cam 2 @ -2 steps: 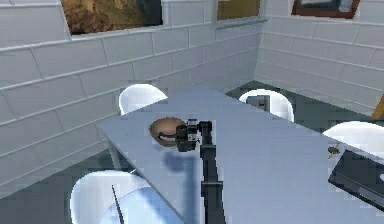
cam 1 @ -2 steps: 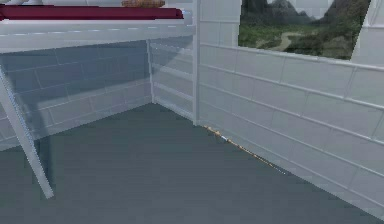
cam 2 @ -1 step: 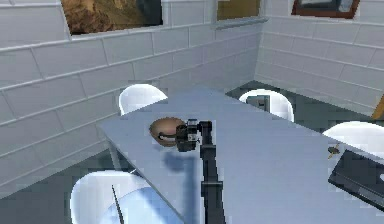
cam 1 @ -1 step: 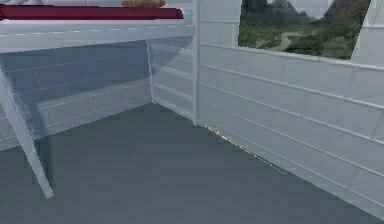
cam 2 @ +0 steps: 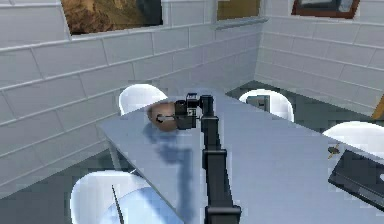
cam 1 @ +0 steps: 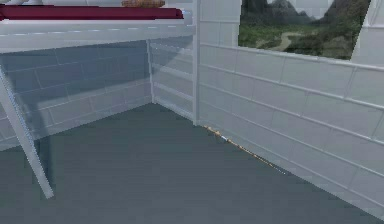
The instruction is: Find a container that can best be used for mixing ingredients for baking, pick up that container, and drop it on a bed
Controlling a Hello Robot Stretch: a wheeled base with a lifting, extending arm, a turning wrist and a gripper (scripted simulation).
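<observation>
A brown rounded bowl-like thing (cam 2: 158, 118) sits at the far left part of a pale grey-blue table (cam 2: 270, 165) in the arm side view. My arm rises from the bottom edge over the table, and the gripper (cam 2: 172, 120) reaches left right at the brown thing. I cannot tell whether it holds it or whether the thing rests on the tabletop; a shadow lies on the table just below. In the forward view, a raised white frame (cam 1: 90, 35) with a dark red cover (cam 1: 100, 13) on top, perhaps a bed, stands at the upper left.
White round chairs (cam 2: 142, 98) (cam 2: 266, 100) (cam 2: 356, 135) (cam 2: 105, 195) ring the table. A dark flat device (cam 2: 360, 175) and a small dark item (cam 2: 333, 152) lie at its right. Ahead, a white brick wall (cam 1: 290, 110) with a landscape picture runs on the right; grey floor (cam 1: 150, 170) lies open.
</observation>
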